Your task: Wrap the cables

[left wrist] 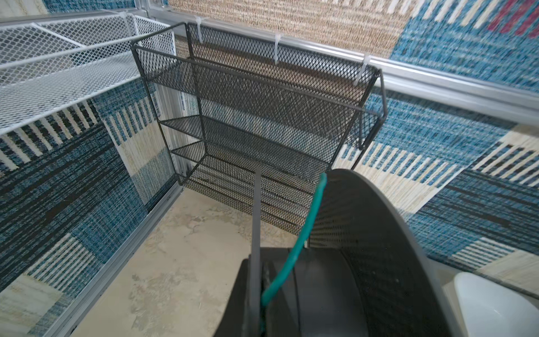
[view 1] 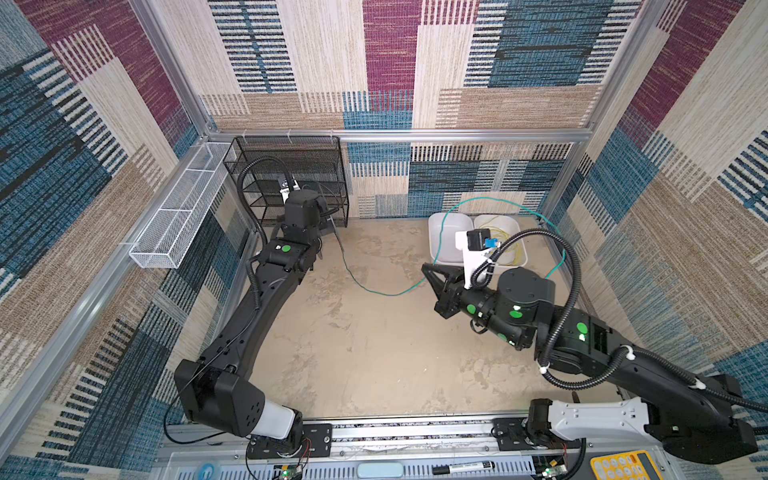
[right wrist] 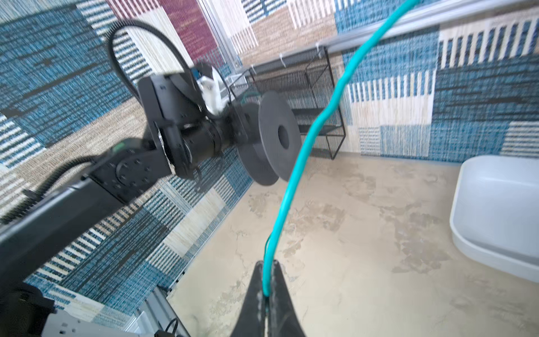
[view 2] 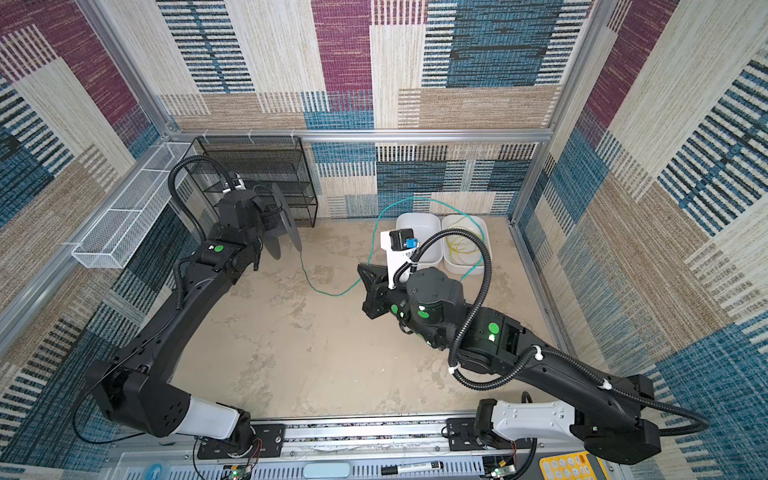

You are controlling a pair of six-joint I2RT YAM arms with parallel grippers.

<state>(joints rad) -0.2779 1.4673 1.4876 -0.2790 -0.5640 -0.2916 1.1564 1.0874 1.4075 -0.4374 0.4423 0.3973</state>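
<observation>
The left gripper [view 2: 261, 218] sits at about 10 o'clock on the worktop [view 1: 374, 353], just in front of the black mesh rack [view 1: 291, 166]. Its jaws are pressed together on a black spool [view 2: 286, 222], which it holds clear of the surface with the two round flanges on edge. In the left wrist view the teal cable [left wrist: 306, 230] drops between those flanges toward the hub.

From the spool the teal cable [view 1: 374, 291] sags across the worktop in a shallow curve to the right gripper [view 1: 428, 270], which hangs at about 2 o'clock. The right wrist view shows the right gripper [right wrist: 267, 270] with its tips nipped tight on the teal cable [right wrist: 306, 140]. Past the pinch, the cable rises toward the back wall at 12 o'clock and arcs over the two bins. It comes down along the right edge at 3 o'clock.

Two white bins stand side by side at about 1 o'clock, touching. The left bin [view 1: 453, 222] shows nothing inside where it is visible, though the right arm's wrist camera covers part of it. The right bin [view 1: 517, 226] holds the yellow cable [view 1: 509, 245], lying in loose loops.

A white mesh basket [view 1: 178, 216] hangs on the frame at 9 o'clock
</observation>
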